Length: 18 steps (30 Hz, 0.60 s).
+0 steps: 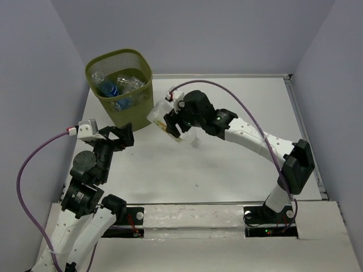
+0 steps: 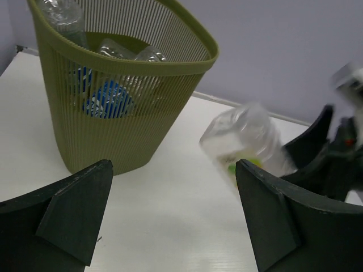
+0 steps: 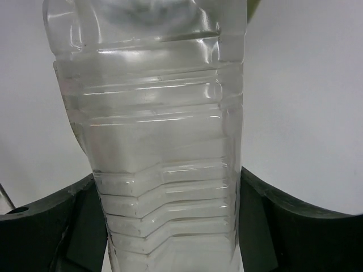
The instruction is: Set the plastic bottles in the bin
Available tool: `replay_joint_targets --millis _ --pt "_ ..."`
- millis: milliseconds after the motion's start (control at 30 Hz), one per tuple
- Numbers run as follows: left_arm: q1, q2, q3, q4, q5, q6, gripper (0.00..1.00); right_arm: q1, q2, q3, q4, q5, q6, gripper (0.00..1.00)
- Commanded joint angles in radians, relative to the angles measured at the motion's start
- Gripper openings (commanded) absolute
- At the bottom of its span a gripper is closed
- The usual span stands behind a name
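The right gripper (image 1: 172,126) has its two fingers (image 3: 51,221) pressed on a big clear bottle (image 3: 164,147), one finger on each side. The bottle is just beside the bin (image 1: 127,113), not in it. Inside the bin lie other bottles (image 1: 116,88). The left gripper (image 2: 173,221) is spread wide and holds nothing.

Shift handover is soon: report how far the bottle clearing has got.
Done: several bottles lie inside the bin. In hand: the right gripper grips one clear bottle beside the bin. To do: drop it in. The left gripper is open and empty.
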<state>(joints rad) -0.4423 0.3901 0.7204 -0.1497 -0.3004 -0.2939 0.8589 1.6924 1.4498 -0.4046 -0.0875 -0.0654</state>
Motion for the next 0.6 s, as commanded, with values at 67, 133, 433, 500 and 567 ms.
replay_joint_targets --millis 67,133,433,500,567 --pt "0.007 -0.013 0.036 -0.02 -0.183 -0.037 0.99 0.009 0.013 0.332 0.303 -0.107 0.114 0.45" --pt "0.008 -0.019 0.036 -0.045 -0.264 -0.073 0.99 0.009 0.071 0.434 0.377 -0.118 0.121 0.45" --pt "0.013 0.001 0.02 -0.062 -0.316 -0.129 0.99 0.009 0.338 0.742 0.805 -0.135 0.234 0.42" --pt "0.014 0.0 0.019 -0.059 -0.303 -0.126 0.99 0.009 0.473 0.876 0.919 -0.147 0.271 0.41" --pt "0.013 0.0 0.019 -0.056 -0.299 -0.123 0.99 0.009 0.621 0.972 1.011 -0.126 0.327 0.41"
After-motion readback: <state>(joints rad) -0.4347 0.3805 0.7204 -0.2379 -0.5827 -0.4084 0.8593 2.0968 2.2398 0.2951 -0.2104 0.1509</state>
